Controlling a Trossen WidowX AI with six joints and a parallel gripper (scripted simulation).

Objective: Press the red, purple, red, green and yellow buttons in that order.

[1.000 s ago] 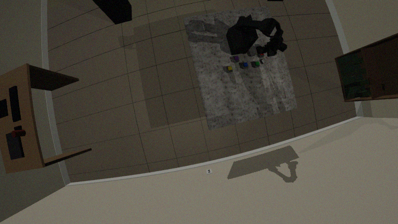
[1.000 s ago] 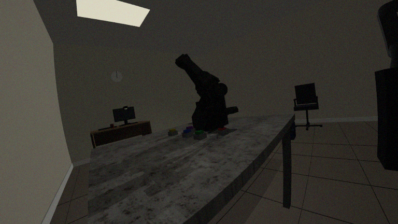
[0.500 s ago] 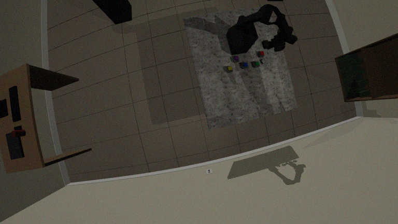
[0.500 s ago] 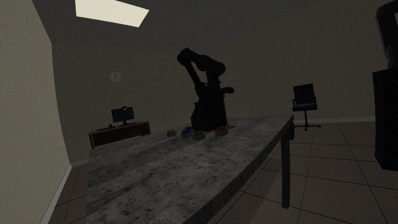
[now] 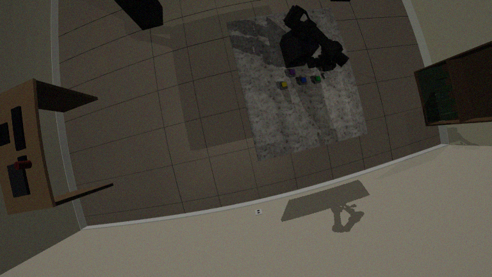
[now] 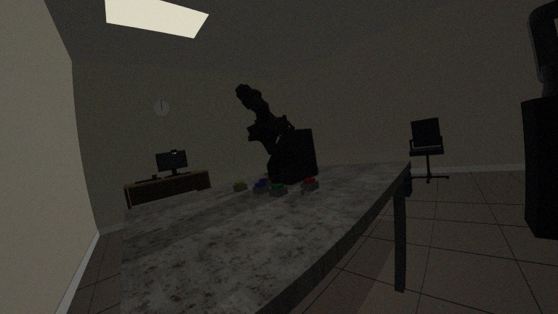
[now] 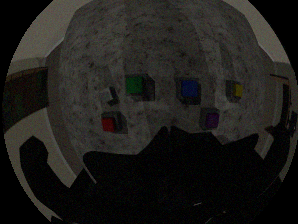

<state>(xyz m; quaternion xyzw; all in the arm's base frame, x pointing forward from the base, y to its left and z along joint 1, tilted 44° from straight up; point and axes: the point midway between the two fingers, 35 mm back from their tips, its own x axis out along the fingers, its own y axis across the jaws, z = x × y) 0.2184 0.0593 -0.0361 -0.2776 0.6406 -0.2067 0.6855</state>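
Seen from above, the gripper (image 5: 311, 63) (image 7: 168, 129) is held over the upper part of the stone-patterned table (image 5: 292, 131) (image 6: 218, 249) (image 7: 165, 55), where the purple button (image 5: 291, 72) (image 6: 264, 179) (image 7: 212, 120), blue button (image 5: 303, 79) (image 6: 260, 184) (image 7: 189, 88), green button (image 5: 317, 79) (image 6: 277, 186) (image 7: 134, 85) and yellow button (image 5: 284, 84) (image 6: 239, 184) (image 7: 238, 90) are shown and the red one is hidden. In the exterior view, the red button (image 6: 309, 180) (image 7: 108, 124) is seen beside the green one, with the arm (image 6: 261, 111) raised behind the buttons. In the wrist view, the jaws are closed together on nothing, with red seen to one side of the fingertips and purple to the other.
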